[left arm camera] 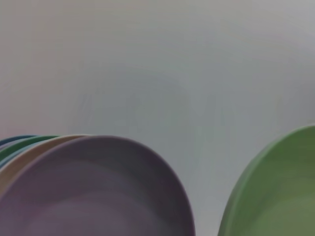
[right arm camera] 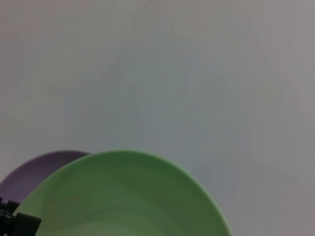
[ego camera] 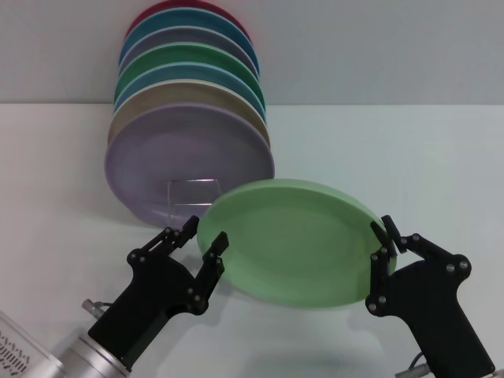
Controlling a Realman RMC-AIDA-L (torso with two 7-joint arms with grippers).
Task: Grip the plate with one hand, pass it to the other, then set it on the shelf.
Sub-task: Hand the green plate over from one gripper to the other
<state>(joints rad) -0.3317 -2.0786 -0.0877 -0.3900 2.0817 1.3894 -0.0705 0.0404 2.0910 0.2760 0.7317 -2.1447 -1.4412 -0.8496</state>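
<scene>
The pale light-green plate [ego camera: 291,240] hangs tilted above the table, between both grippers. My right gripper [ego camera: 386,240] is shut on its right rim. At its left rim my left gripper [ego camera: 202,235] stands open, one finger on each side of the edge. The plate also fills the corner of the left wrist view [left arm camera: 275,196] and the lower part of the right wrist view [right arm camera: 123,196]. Behind it, the shelf [ego camera: 193,181] shows its squared silver wire loop in front of the lilac plate [ego camera: 185,153].
Several plates stand on edge in the shelf, running back toward the wall: lilac in front, then beige, blue, emerald green [ego camera: 193,63] and others. White table lies to the right of the row. The lilac plate [left arm camera: 93,196] is close to the left wrist.
</scene>
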